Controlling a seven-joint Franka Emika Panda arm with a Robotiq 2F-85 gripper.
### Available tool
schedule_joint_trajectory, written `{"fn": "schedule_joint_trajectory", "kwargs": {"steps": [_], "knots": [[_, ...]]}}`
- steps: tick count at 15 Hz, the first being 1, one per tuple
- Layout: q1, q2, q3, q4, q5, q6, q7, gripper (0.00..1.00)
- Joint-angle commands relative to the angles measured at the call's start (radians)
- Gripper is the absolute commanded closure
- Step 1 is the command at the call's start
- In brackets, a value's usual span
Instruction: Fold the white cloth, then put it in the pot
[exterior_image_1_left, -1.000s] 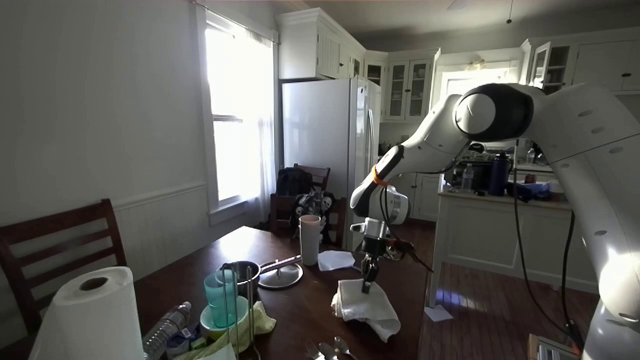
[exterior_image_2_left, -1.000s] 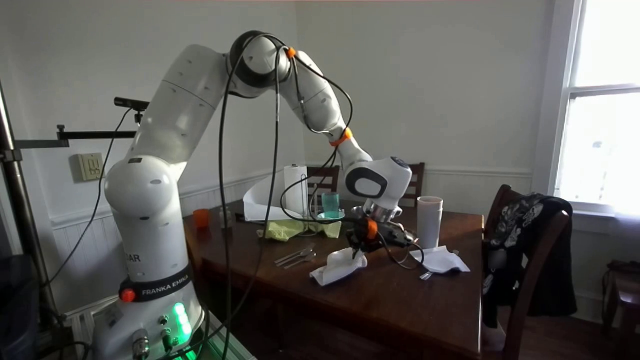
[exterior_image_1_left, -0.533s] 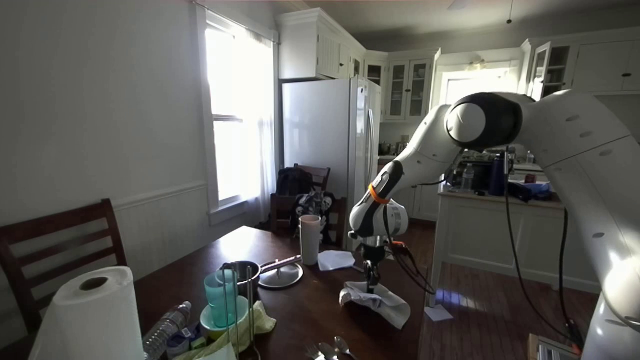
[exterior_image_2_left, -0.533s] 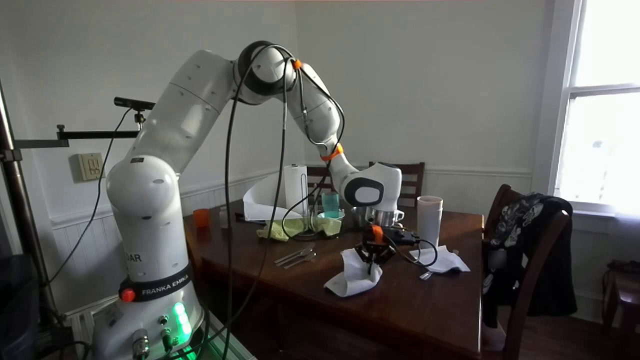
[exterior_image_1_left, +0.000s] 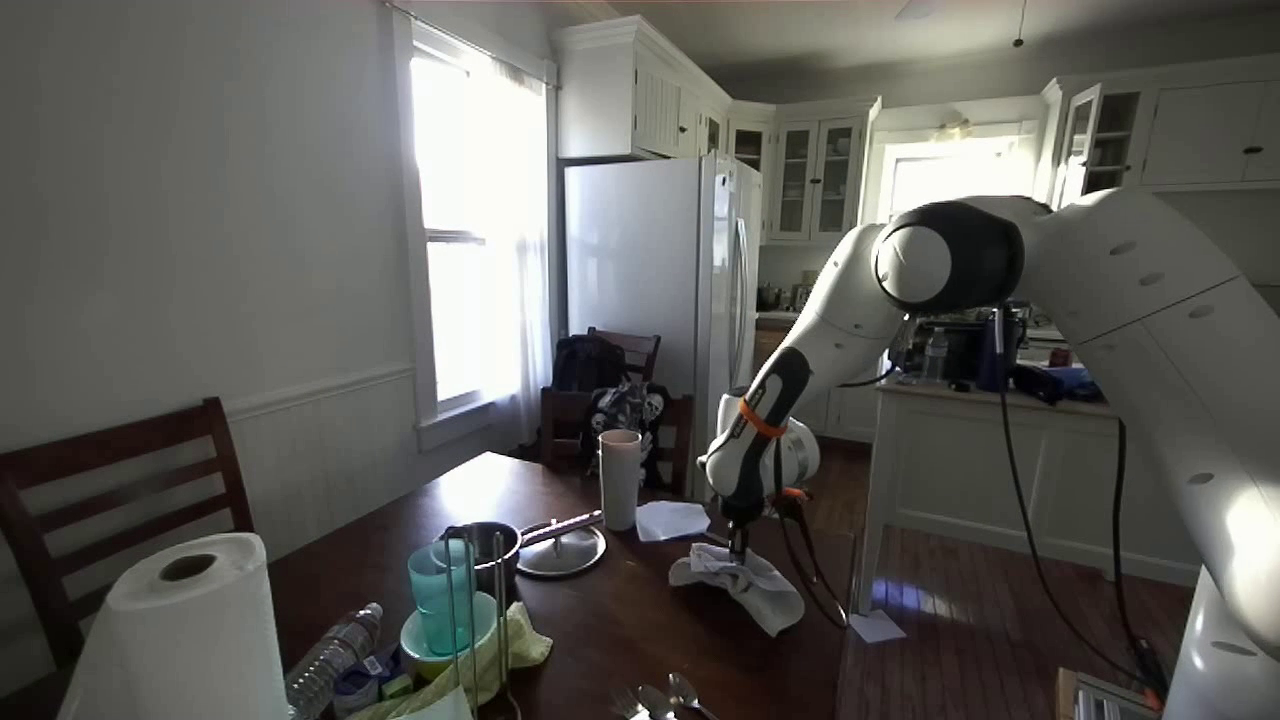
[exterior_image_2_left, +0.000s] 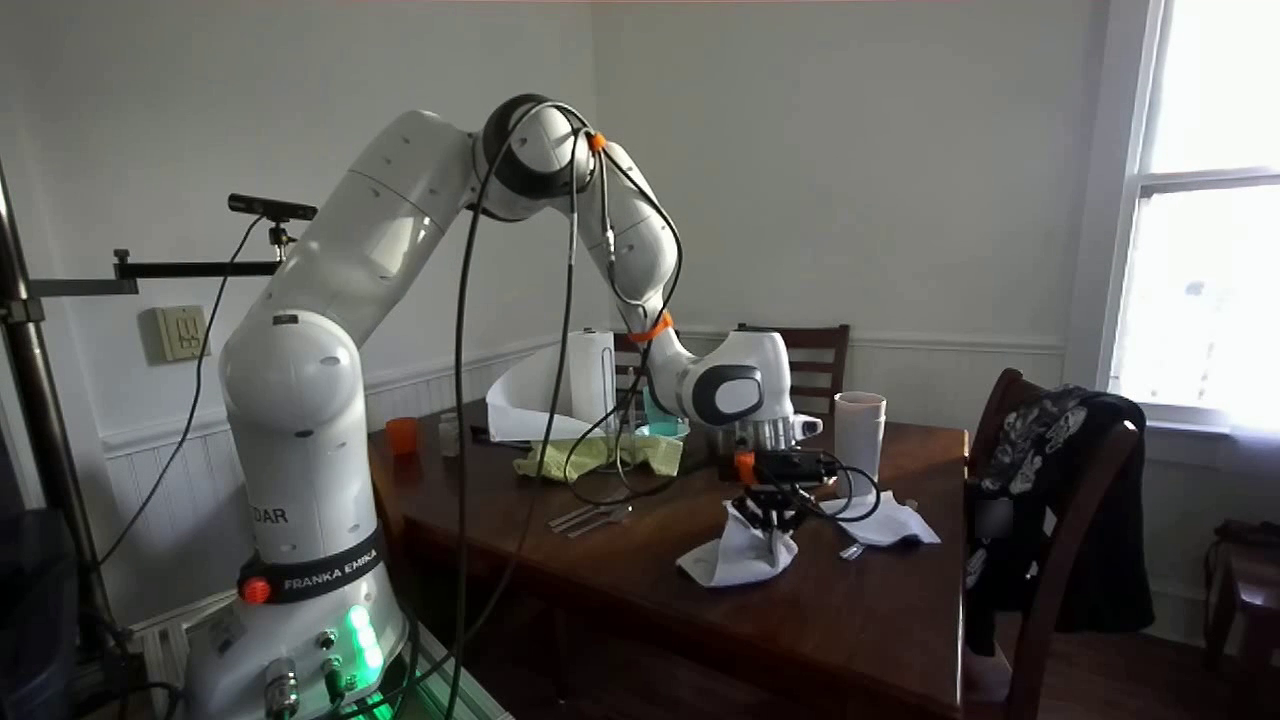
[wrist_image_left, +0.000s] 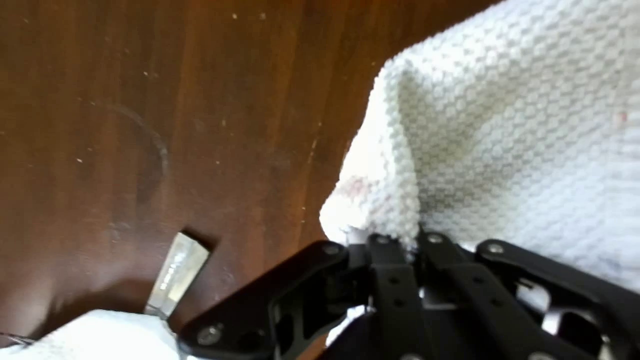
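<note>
The white textured cloth lies bunched on the dark wooden table, and it also shows in an exterior view. In the wrist view the cloth fills the right side, with a folded edge running into the jaws. My gripper points down with its fingers close together on that edge. In both exterior views the gripper stands at the cloth, low over the table; its tips are partly hidden in it. The metal pot stands behind a turquoise cup, partly hidden.
The pot's lid lies beside the pot. A white cylinder and another white sheet with a utensil handle are farther back. Cutlery, a turquoise cup, a green bowl and a paper towel roll stand nearer.
The gripper has turned more upright and moved toward the white cylinder's side of the table. The cloth has shifted with it and is now more bunched around the fingers. The arm has lowered.
</note>
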Motion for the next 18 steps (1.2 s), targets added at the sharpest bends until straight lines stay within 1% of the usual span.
{"fn": "schedule_joint_trajectory", "kwargs": {"steps": [1, 2, 3, 4, 5, 6, 9, 10, 11, 13, 15, 16, 18], "knots": [[0.026, 0.054, -0.065, 0.054, -0.095, 0.047, 0.248, 0.99], [0.033, 0.06, -0.083, 0.064, -0.116, 0.041, 0.317, 0.7], [0.023, 0.058, -0.079, 0.072, -0.128, 0.025, 0.364, 0.69], [0.014, 0.045, -0.072, 0.072, -0.141, 0.008, 0.402, 0.64], [0.005, 0.028, -0.059, 0.066, -0.147, -0.003, 0.414, 0.56], [-0.023, -0.007, -0.019, 0.051, -0.14, -0.027, 0.393, 0.5], [-0.097, -0.094, 0.089, 0.017, -0.124, -0.05, 0.283, 0.3], [-0.136, -0.124, 0.143, 0.011, -0.11, -0.088, 0.218, 0.21], [-0.165, -0.152, 0.184, 0.005, -0.101, -0.119, 0.15, 0.15], [-0.169, -0.199, 0.199, -0.014, -0.119, -0.156, 0.054, 0.02], [-0.179, -0.245, 0.21, -0.051, -0.109, -0.18, -0.063, 0.0], [-0.137, -0.182, 0.173, 0.015, -0.098, -0.163, 0.028, 0.0], [-0.135, -0.197, 0.171, 0.008, -0.095, -0.168, 0.016, 0.0]]}}
